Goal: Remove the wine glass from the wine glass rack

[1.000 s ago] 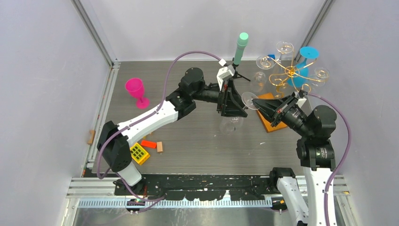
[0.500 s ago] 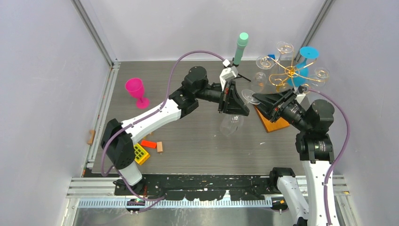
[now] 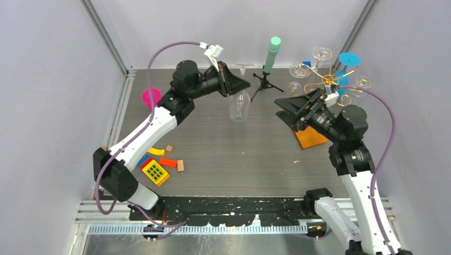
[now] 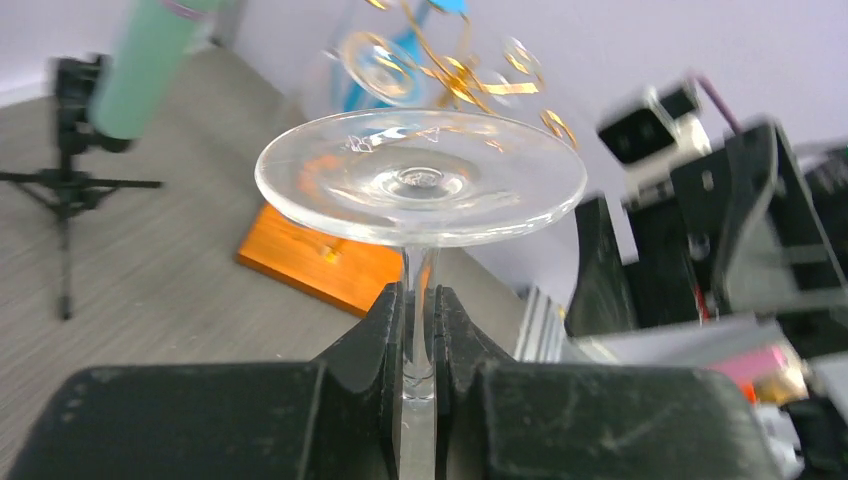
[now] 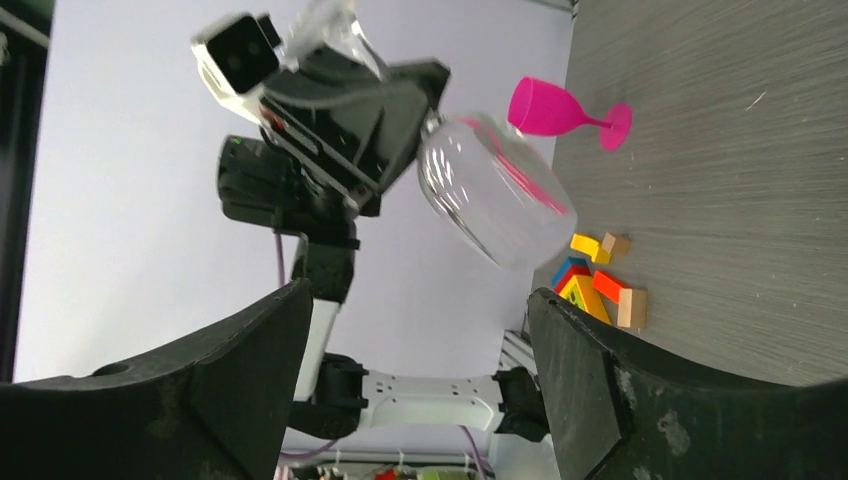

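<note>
A clear wine glass [image 3: 239, 106] hangs bowl-down in the air, off the wine glass rack [image 3: 330, 81], over the table's back middle. My left gripper [image 3: 234, 85] is shut on its stem [image 4: 418, 300], with the round foot [image 4: 420, 175] just past the fingers. The right wrist view shows the bowl [image 5: 495, 190] under the left gripper [image 5: 370, 100]. My right gripper [image 3: 284, 109] stands open and empty beside the rack's orange wooden base [image 3: 311, 137], facing the glass. Its fingers [image 5: 250, 360] are wide apart.
Several clear glasses [image 3: 299, 70] and a blue one [image 3: 348, 59] hang on the rack's gold arms. A black tripod with a mint cylinder [image 3: 273, 53] stands at the back. A pink goblet [image 3: 151, 96] stands left, coloured blocks [image 3: 157, 170] front left.
The right gripper opened and let go of the glass. The left gripper shut on the stem and carried the glass left and toward the back.
</note>
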Robot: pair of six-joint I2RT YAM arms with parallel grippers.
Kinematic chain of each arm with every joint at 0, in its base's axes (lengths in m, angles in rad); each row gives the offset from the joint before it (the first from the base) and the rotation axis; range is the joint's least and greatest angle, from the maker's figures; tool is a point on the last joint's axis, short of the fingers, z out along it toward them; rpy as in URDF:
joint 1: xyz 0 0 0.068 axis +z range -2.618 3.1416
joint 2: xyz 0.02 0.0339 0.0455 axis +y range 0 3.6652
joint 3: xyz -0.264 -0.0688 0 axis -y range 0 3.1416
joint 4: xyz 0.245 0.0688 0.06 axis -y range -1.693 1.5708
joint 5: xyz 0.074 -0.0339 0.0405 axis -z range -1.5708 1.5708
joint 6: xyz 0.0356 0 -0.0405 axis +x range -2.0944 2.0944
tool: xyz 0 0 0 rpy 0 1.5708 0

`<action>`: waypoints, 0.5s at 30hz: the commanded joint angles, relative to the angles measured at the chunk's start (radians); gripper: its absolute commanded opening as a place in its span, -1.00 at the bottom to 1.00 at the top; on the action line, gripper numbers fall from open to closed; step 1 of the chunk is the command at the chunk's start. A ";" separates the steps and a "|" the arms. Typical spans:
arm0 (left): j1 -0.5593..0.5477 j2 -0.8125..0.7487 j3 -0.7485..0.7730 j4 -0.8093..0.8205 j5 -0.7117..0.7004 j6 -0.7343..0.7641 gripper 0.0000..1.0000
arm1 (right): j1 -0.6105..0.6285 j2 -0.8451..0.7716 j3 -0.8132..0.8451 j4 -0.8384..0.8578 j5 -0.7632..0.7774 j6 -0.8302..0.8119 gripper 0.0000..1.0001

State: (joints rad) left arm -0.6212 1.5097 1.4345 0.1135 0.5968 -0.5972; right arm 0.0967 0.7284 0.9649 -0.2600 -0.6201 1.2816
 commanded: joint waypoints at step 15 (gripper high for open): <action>0.146 -0.150 -0.040 0.188 -0.401 -0.571 -1.00 | 0.522 0.258 0.036 0.498 0.455 -0.174 0.37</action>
State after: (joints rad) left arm -0.4706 1.4277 1.4277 0.1455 0.2695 -1.0298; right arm 0.5762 0.9741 0.9707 0.0330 -0.2684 1.1252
